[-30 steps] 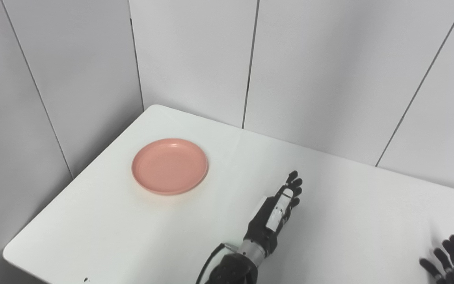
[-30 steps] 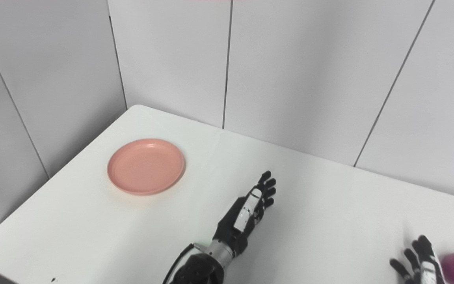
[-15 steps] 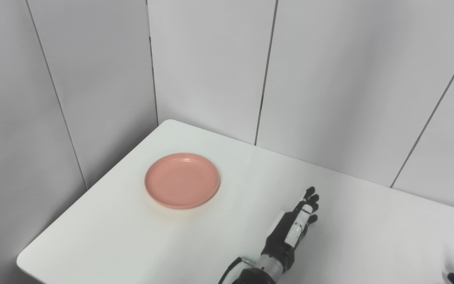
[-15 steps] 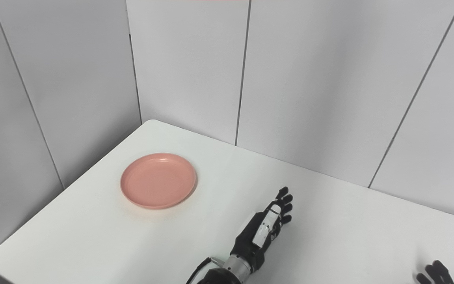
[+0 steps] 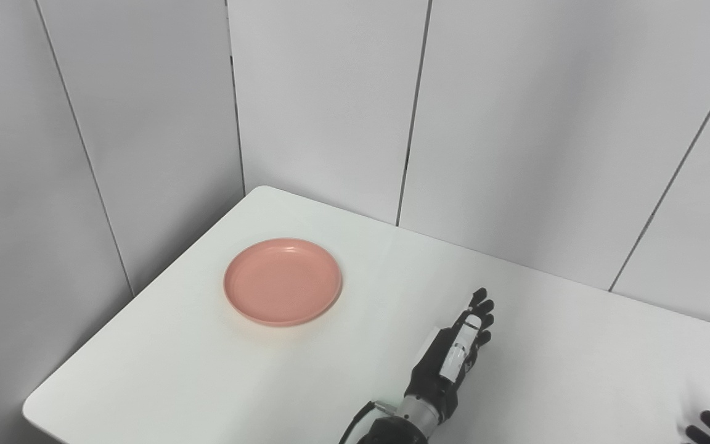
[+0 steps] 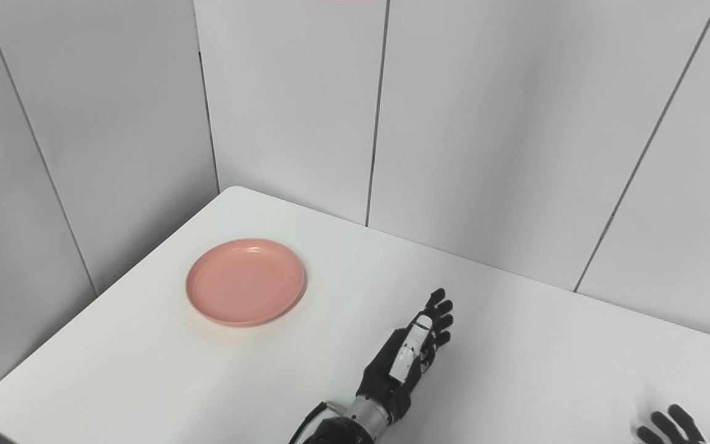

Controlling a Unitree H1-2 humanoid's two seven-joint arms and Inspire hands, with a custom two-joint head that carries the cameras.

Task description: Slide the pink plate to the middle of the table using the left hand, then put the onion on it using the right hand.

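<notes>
1. Lying flat on the far-left part of the white rectangular table (image 5: 164,370), the round pink plastic plate (image 5: 283,281) sits near the table's left edge and far corner, with nothing on it.
2. The black left hand (image 5: 453,354) is over the table near its middle, to the right of the plate and nearer the robot — well apart from the plate, touching nothing that can be seen.
3. Its fingers (image 5: 481,306) are stretched out straight and point toward the far right; they lie close side by side, the palm holds nothing, and the hand is turned so its edge faces up.
4. A silver wrist cuff (image 6: 364,410) and a black cable show below the hand at the near edge of the picture.
5. The black right hand (image 6: 669,427) is only partly in view at the near-right corner — just spread fingertips rise above the picture's bottom edge, apart from one another; whether anything is in its palm cannot be told.
6. A sliver of purple-pink at the very bottom-right corner of the right eye view is too small to identify, so the onion's place cannot be told.
7. Grey panelled walls (image 5: 515,123) stand behind the table on the far and left sides.
</notes>
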